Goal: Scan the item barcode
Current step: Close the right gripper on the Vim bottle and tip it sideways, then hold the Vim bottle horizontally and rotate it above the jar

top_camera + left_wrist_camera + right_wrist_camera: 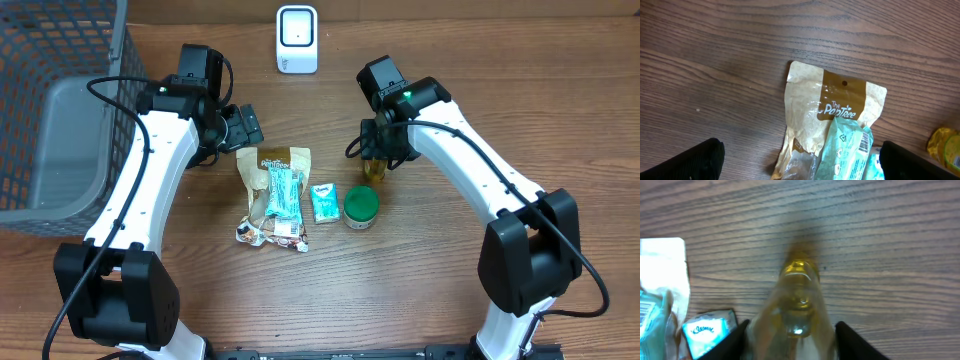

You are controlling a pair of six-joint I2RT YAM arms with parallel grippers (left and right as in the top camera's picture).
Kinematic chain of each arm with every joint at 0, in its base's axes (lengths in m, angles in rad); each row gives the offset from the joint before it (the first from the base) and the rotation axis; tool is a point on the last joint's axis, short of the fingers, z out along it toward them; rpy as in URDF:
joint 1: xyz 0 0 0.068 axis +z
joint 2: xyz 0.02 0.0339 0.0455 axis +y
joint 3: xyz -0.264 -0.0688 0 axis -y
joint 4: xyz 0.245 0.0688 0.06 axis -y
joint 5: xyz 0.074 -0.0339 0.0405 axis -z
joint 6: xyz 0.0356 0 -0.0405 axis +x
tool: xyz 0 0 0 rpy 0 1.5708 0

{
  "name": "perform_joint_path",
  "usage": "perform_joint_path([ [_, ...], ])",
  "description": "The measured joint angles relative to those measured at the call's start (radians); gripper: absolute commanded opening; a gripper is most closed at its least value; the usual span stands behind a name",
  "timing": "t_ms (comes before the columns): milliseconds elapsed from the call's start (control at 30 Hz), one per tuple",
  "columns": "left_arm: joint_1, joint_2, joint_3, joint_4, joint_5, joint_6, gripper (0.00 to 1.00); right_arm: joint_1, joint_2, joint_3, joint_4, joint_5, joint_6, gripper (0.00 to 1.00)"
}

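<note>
Right pincer [792, 342]: jaws flank the small bottle [799, 300], close against both of its sides; the view is blurred, so I cannot tell whether they pinch it yet
Left pincer [805, 160]: jaws wide apart with nothing between them, hovering over the snack bag [827, 107]
Bottle, place: upright on the wooden table [450, 290], just beyond the green-lidded tub [361, 207], right of the tissue pack [324, 203], well apart from the white scanner [297, 39] at the far edge
Bottle, look: clear walls, yellow contents, rounded shoulders narrowing toward the top; seen from above and out of focus; part of a label with a barcode shows at the right edge of the left wrist view
Handling (judgement): probably light and rigid; the wall is smooth and round, so it may slip or twist between flat jaws; the base looks narrow, so a sideways nudge could tip it
Hold (judgement): across the body, square on the widest part and below the taper; squeeze firm but modest
Scan (judgement): barcode side partly visible from the left wrist; the bottle will likely need turning once lifted to face the scanner window
</note>
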Motion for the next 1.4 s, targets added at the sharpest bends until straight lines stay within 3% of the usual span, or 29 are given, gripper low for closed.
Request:
perform_joint_path([
  [633,0.000,0.000,0.000,0.000,0.000,0.000,1.00,-0.162,-0.265,-0.001,-0.109,-0.169,-0.014,0.36],
  [767,0.000,0.000,0.000,0.000,0.000,0.000,1.00,-0.214,-0.324,-0.001,-0.116,-0.343,-0.024,0.34],
  [1100,0.000,0.000,0.000,0.000,0.000,0.000,1.00,-0.309,-0.384,-0.001,-0.108,-1.037,-0.148,0.29],
  [1400,0.000,0.000,0.000,0.000,0.000,0.000,1.00,-0.309,-0.384,-0.001,-0.131,-1.183,-0.170,0.25],
])
